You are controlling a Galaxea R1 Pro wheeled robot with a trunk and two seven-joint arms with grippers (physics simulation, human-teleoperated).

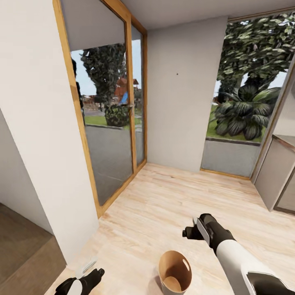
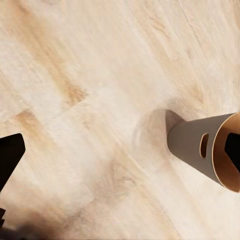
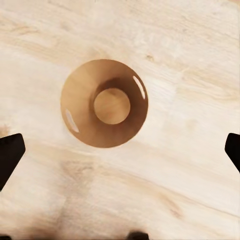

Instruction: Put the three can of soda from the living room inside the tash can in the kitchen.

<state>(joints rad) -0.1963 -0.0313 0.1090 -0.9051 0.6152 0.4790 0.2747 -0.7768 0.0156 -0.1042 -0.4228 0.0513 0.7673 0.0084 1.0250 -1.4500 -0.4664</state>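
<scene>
Looking from the head, we see the bin [image 1: 175, 272] on the pale floor [image 1: 172, 205] at six o'clock, our right gripper [image 1: 192, 232] near its rim at one o'clock, with nothing to drop. Our left wrist shows its slotted wall sideways, left gripper [image 1: 96, 273] state untellable. Our right wrist looks straight into an empty bin, fingers [image 3: 11, 155] spread wide and holding nothing; no cans visible.

So here's the count: 1 trash can [image 1: 175, 272] on the pale wood floor [image 1: 164, 196], with 2 oval handle slots showing in its rim from above, and nothing visible inside it but its tan bottom. There are 2 robot arms in the head view, so 1 left end effector [image 1: 92, 276] and 1 right end effector [image 1: 192, 231]. Around the room I count 2 wood-framed glass door panels [image 1: 108, 123], 1 window [image 1: 246, 94] with plants outside, and 1 grey cabinet [image 1: 278, 176].
</scene>
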